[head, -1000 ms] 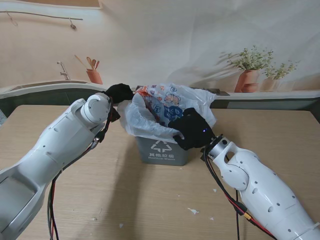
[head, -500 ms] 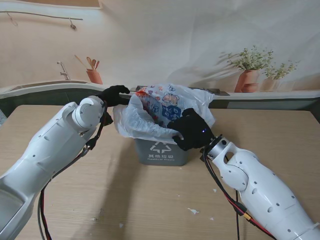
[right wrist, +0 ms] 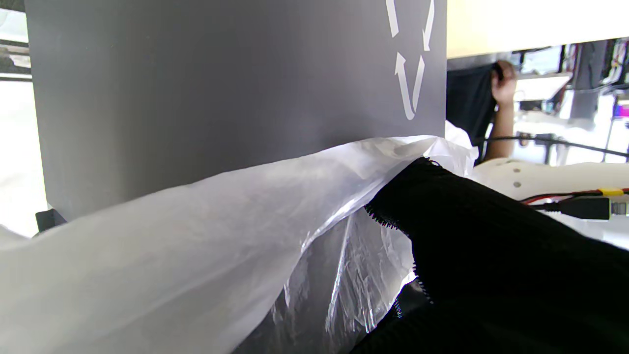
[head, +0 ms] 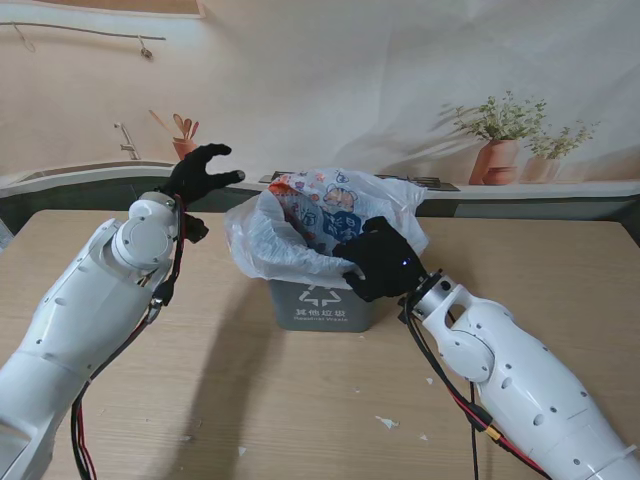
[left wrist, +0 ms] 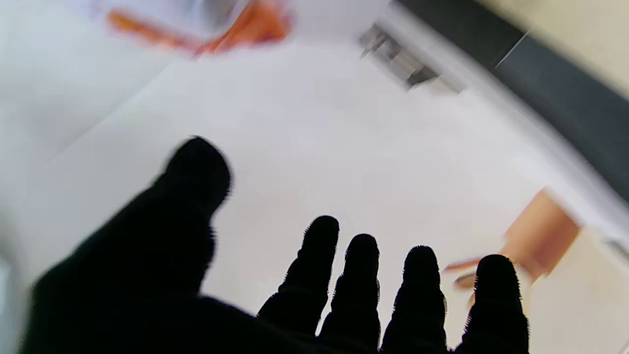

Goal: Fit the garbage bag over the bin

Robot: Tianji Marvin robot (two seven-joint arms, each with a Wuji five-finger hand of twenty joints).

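Stand view: grey rectangular plastic bin point(head: 322, 303) upright on wooden table point(head: 250, 400), recycling arrows on the face toward me. Thin crinkly translucent white garbage bag point(head: 300, 235) with orange-blue print sits in its mouth, opening up, rim folded over the near edge. Right hand point(head: 382, 262), black knit glove, fingers clamped on bag film at the bin's near right corner; wrist view shows film point(right wrist: 236, 216) draped past the fingertips. Left hand point(head: 200, 172) raised clear of the bag, fingers point(left wrist: 319, 265) spread, holding nothing.
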